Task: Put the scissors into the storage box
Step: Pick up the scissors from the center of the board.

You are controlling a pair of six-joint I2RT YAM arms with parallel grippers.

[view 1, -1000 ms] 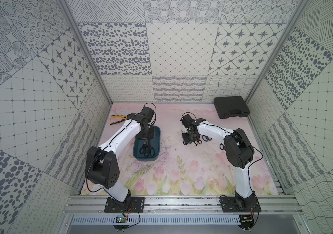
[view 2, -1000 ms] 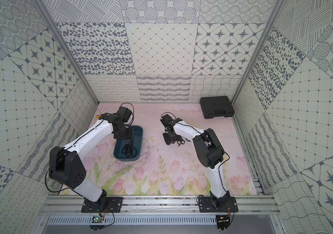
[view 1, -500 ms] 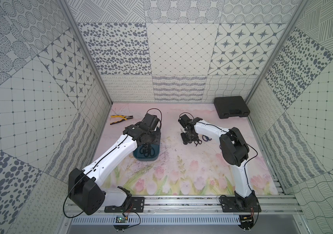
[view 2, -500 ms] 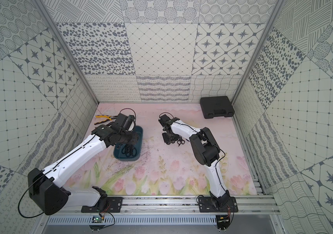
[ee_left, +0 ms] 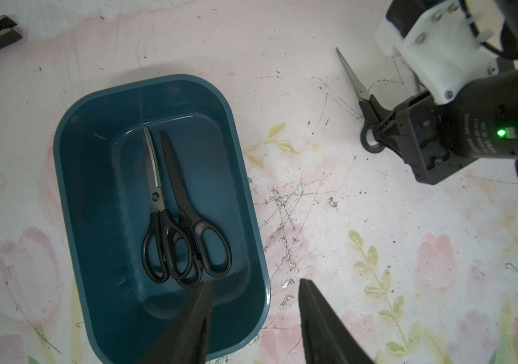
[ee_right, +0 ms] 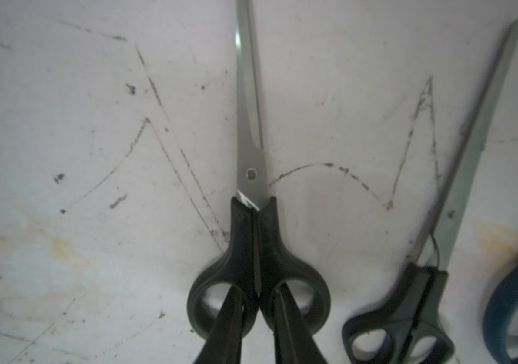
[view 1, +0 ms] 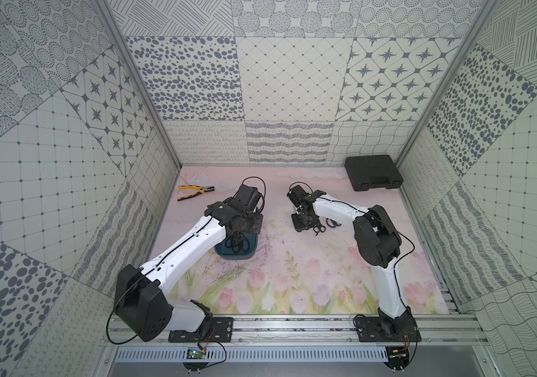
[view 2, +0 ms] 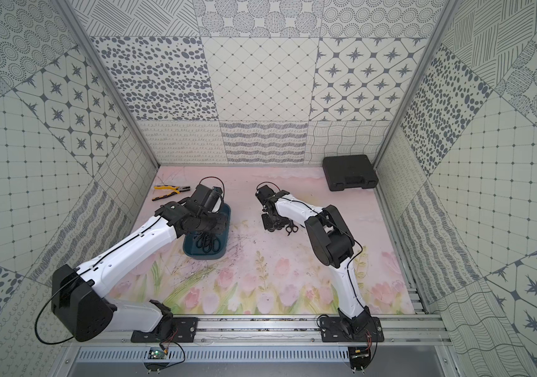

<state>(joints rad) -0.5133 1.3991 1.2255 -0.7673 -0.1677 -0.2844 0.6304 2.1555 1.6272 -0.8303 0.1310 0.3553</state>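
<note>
In the left part of the left wrist view, the box already holds two black pairs of scissors. They lie side by side on its floor with their blades toward the top of the frame. By my count three more are out on the mat, so I judge the job a little under halfway done.

In the right wrist view those three lie in a row. A black pair is at centre and a thin pair sits to its right, apart from it. Of the blue pair only the handle shows, at the right edge.

The right gripper is clamped on the black pair: one finger goes down into each loop, and together they pinch the bar where the handles meet. The pair looks to lie flat, not yet lifted.

In both top views that arm rises from its base at lower right, elbow raised, wrist pitched down at the mat right of centre. The left gripper hangs spread and empty over the box's lower-right rim, its arm stretched diagonally from lower left.
</note>
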